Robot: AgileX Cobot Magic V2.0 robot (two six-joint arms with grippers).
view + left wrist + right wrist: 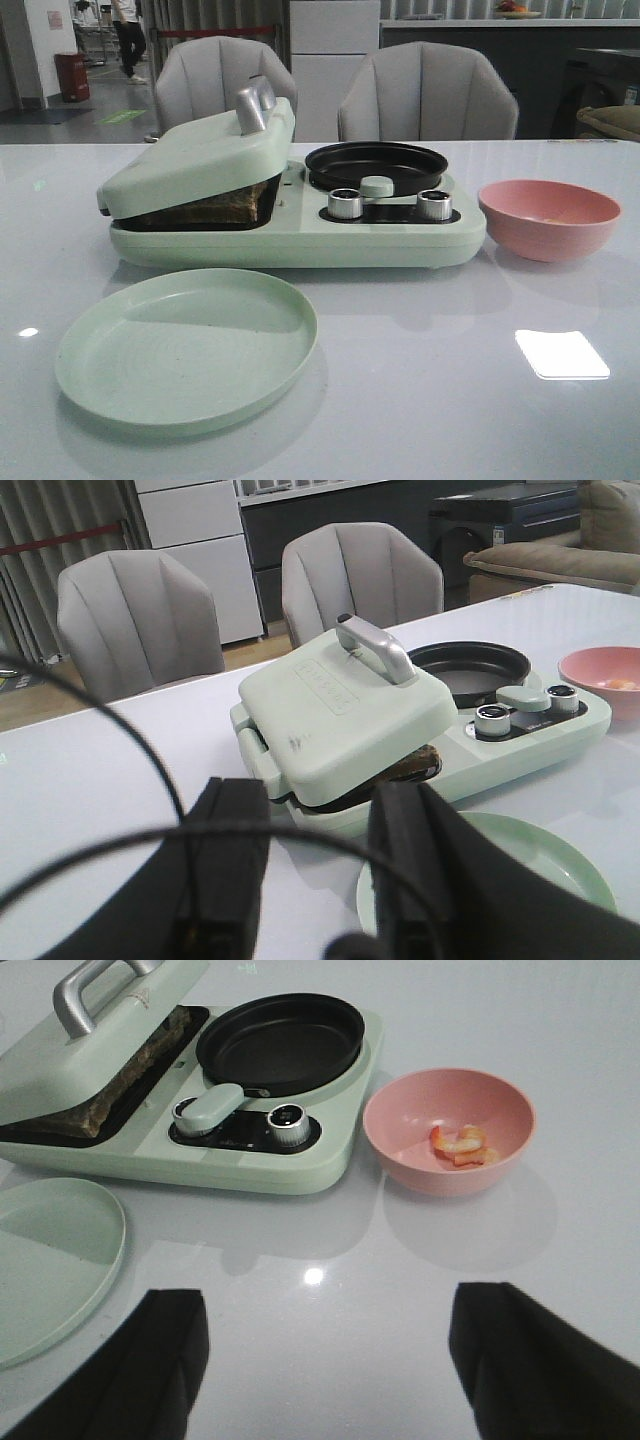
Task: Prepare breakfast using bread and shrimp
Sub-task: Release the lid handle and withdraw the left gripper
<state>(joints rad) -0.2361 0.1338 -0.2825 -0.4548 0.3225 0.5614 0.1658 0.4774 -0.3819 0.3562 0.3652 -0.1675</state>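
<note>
The bread [225,207] lies inside the green sandwich maker [290,240], under its half-lowered lid [200,160]; only its brown edge shows, also in the left wrist view [415,765] and the right wrist view [140,1065]. The shrimp [462,1146] lie in the pink bowl [450,1175], right of the maker. My left gripper [318,870] is open and empty, above the table, back from the maker's left end. My right gripper [325,1360] is open and empty over bare table, nearer than the bowl. Neither gripper shows in the front view.
An empty green plate [185,345] lies in front of the maker. The maker's round black pan [376,165] is empty, with two knobs [345,203] in front of it. Two grey chairs [425,95] stand behind the table. A black cable [130,720] crosses the left wrist view.
</note>
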